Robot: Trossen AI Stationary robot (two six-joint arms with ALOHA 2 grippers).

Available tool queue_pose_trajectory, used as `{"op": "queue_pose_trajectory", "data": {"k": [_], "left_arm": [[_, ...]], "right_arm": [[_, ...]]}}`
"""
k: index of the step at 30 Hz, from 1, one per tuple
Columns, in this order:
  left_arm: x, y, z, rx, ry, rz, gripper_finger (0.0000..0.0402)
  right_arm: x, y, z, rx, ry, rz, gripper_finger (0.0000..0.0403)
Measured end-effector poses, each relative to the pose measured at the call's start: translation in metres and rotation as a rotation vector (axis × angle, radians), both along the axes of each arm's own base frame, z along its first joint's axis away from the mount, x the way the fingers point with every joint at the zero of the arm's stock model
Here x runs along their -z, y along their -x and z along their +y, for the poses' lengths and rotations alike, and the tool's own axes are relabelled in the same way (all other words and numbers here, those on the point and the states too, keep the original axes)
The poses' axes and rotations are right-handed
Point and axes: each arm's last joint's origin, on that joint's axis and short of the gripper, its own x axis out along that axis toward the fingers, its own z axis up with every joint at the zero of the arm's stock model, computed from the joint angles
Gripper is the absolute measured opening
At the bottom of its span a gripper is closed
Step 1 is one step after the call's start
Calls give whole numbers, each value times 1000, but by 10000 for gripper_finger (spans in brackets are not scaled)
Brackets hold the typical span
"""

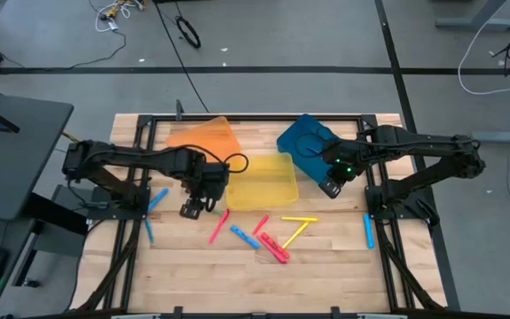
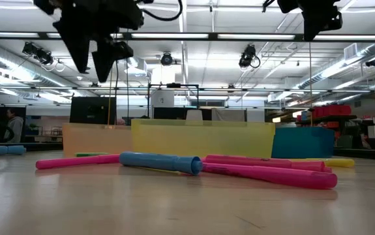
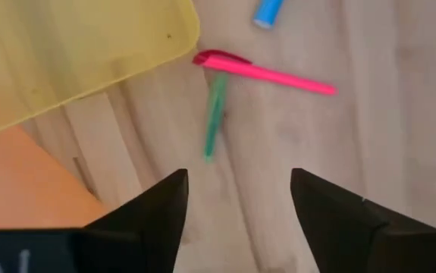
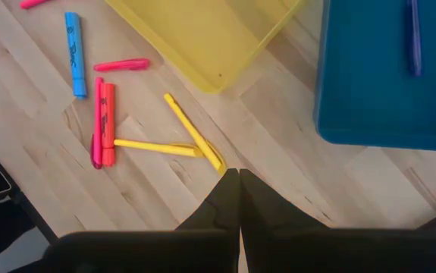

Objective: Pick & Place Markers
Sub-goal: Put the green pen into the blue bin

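Green marker [image 3: 215, 114] clearest in L wrist view, under L hand [image 3: 236, 201], fingers apart; R hand [image 4: 239, 199] together.

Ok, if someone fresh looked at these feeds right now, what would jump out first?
Probably the three bright trays in a row at the table's far side: orange tray, yellow tray, blue tray. Next, the loose markers scattered on the wood in front of the yellow tray, pink, blue and yellow. Then the left gripper, open above the table near a green marker, and the right gripper, shut, near the front edge of the blue tray.
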Motion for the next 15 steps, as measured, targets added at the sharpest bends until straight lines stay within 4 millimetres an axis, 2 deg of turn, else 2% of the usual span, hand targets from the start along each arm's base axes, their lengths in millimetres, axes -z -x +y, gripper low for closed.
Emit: {"op": "queue_pose_trajectory", "data": {"k": [8,15], "left_arm": [[43,0,-3,-7,-10,-43,223],[63,1,-2,-15,-53,-93,220]], "right_arm": [[0,0,0,-5,0,0,4],[0,0,0,-6,-1,0,4]]}}
